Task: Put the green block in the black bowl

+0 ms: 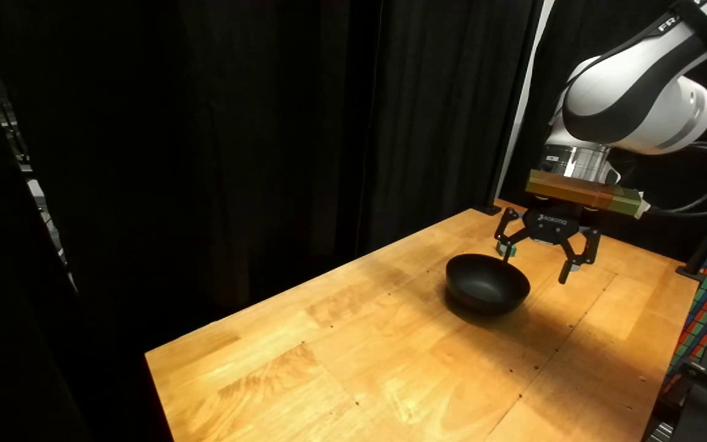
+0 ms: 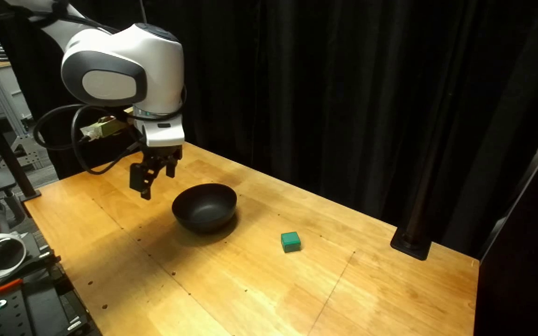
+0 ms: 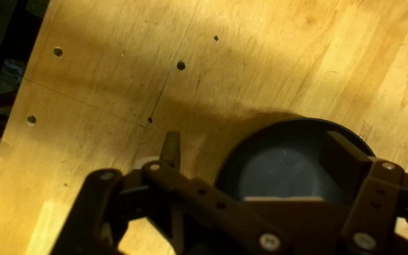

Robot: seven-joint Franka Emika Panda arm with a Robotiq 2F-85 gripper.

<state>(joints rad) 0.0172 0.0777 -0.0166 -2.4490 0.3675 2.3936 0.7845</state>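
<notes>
Curtain [image 1: 280, 135]: black, hanging beyond a long edge of your table in both exterior views.

Table [image 2: 381, 289]: pale wood with small drilled holes. In the wrist view an edge slants down the left side, and you have a broad strip of wood inside it.

Arm [image 2: 110, 74]: white and dark grey, reaching over the table from the upper left in an exterior view.

Pole [image 2: 421, 200]: black, its flat foot set by the curtain-side edge.

Hand [image 1: 534, 270]: black, pointing down above the table, just beside the black bowl [image 2: 204, 211]. Its fingers [image 3: 345, 163] are spread wide. In your wrist view, a finger overlaps the bowl while its opposite stands against wood.

Bowl: round, upright, mouth up, well inside the table's edges.

Green block [image 2: 291, 243]: resting on the table, outside the bowl and well apart from the edges. A stretch of wood gives you room between block and bowl; more lies between block and pole. In an exterior view you see the block [image 1: 512, 251] behind a finger.
</notes>
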